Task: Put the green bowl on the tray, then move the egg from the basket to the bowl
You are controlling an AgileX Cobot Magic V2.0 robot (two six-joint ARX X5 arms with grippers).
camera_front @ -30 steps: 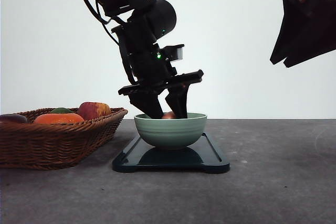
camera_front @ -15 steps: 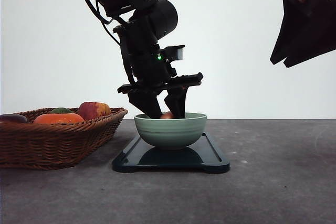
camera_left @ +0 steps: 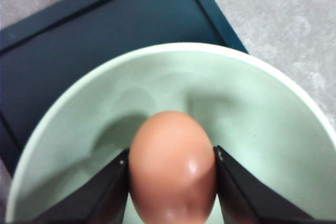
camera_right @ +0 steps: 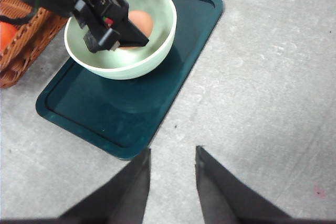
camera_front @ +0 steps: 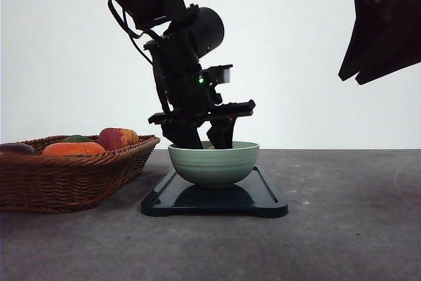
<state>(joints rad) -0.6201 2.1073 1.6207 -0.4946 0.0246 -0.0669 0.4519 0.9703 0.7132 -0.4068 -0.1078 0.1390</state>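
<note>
The green bowl [camera_front: 214,164] stands on the dark tray [camera_front: 263,202] in the middle of the table. My left gripper [camera_front: 207,137] reaches down into the bowl from above. In the left wrist view its fingers [camera_left: 105,195] press both sides of the brown egg [camera_left: 172,156], low inside the bowl [camera_left: 252,114]. The right wrist view shows the egg [camera_right: 142,22] in the bowl [camera_right: 152,51] on the tray [camera_right: 131,103]. My right gripper [camera_front: 350,77] hangs high at the right, open [camera_right: 173,182] and holding nothing. The basket [camera_front: 72,176] sits at the left.
The basket holds a red-and-yellow apple [camera_front: 117,137], an orange fruit [camera_front: 72,149] and other produce. Its rim lies close to the tray's left side. Bare grey tabletop [camera_front: 348,215] stretches right of the tray and in front of it.
My left gripper has sunk a little deeper into the bowl with the egg. The egg's top, earlier visible above the rim, is now behind it. The right arm has not moved.
</note>
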